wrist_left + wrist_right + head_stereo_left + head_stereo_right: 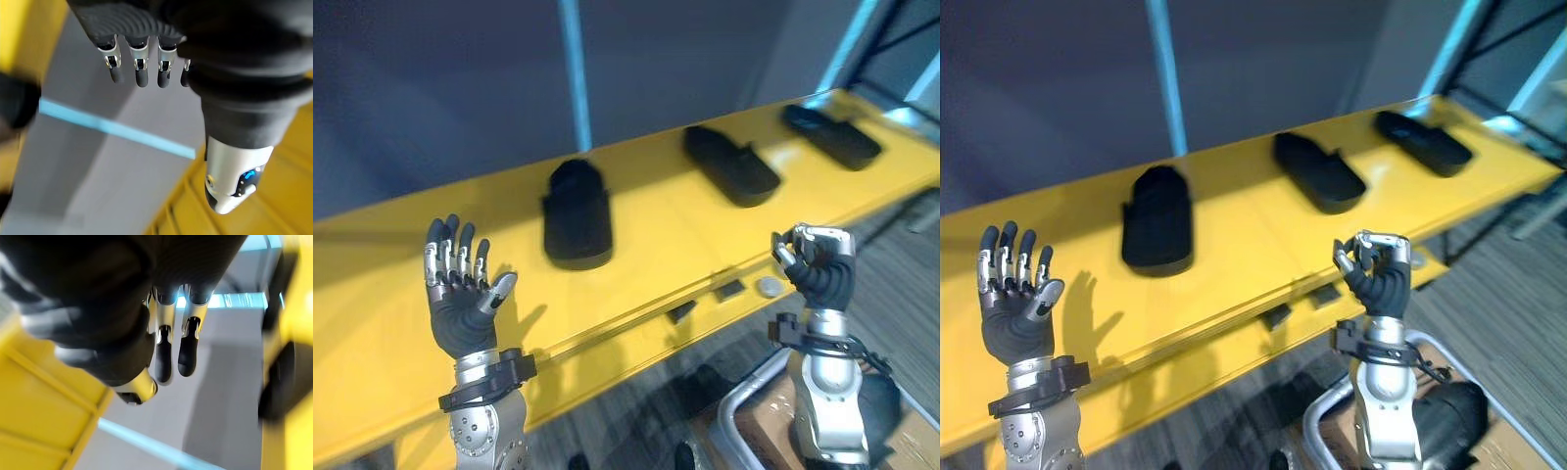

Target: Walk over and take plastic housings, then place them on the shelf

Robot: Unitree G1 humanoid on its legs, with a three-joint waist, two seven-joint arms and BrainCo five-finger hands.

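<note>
Three black plastic housings lie in a row on the yellow shelf (656, 250): the nearest one (578, 220) at the middle, a second (731, 164) to its right, a third (832, 135) at the far right end. My left hand (460, 299) is raised before the shelf's left part, open, fingers (142, 71) straight, holding nothing. My right hand (818, 266) hovers at the shelf's front edge on the right, fingers (164, 357) curled against the thumb with nothing between them. Both hands are apart from the housings.
A grey-framed cart (736, 406) with cardboard and a dark object (1449, 421) stands low at the right, beside my right arm. Small black pieces (729, 290) and a round silver disc (770, 287) sit on the lower shelf. A blue post (575, 69) rises behind the shelf.
</note>
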